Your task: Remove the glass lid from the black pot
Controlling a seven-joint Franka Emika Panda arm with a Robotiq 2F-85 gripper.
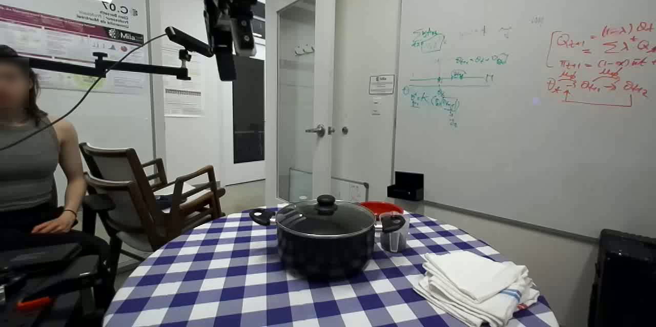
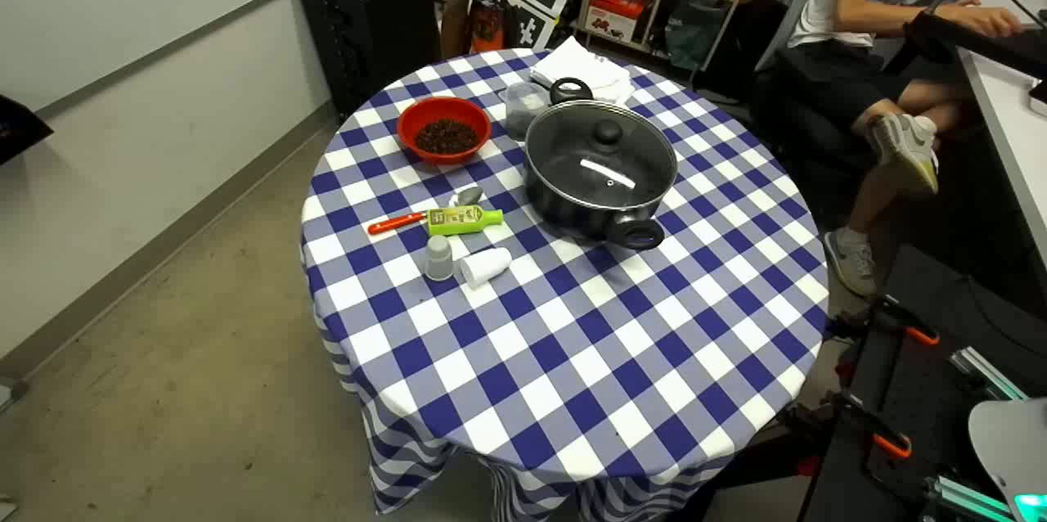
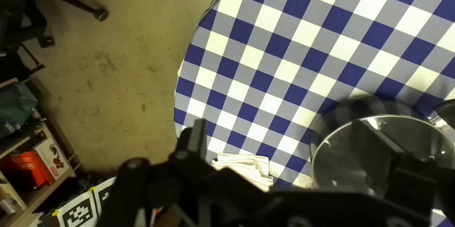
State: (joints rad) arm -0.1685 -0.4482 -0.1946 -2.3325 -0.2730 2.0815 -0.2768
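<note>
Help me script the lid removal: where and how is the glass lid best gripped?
Probably by its black centre knob, from straight above with the jaws on either side: the knob stands up from the middle of the glass lid, which sits level on the black pot.

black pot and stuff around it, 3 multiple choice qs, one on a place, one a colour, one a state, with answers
1. Where is the glass lid?
A) on the towels
B) on the black pot
C) on the floor

2. What colour is the bowl?
A) green
B) white
C) red

3. How is the gripper?
A) open
B) shut on the lid
C) shut on the bowl

1 B: the lid covers the pot in both exterior views
2 C: the bowl shows red in both exterior views
3 A: its fingers stand wide apart in the wrist view
</note>
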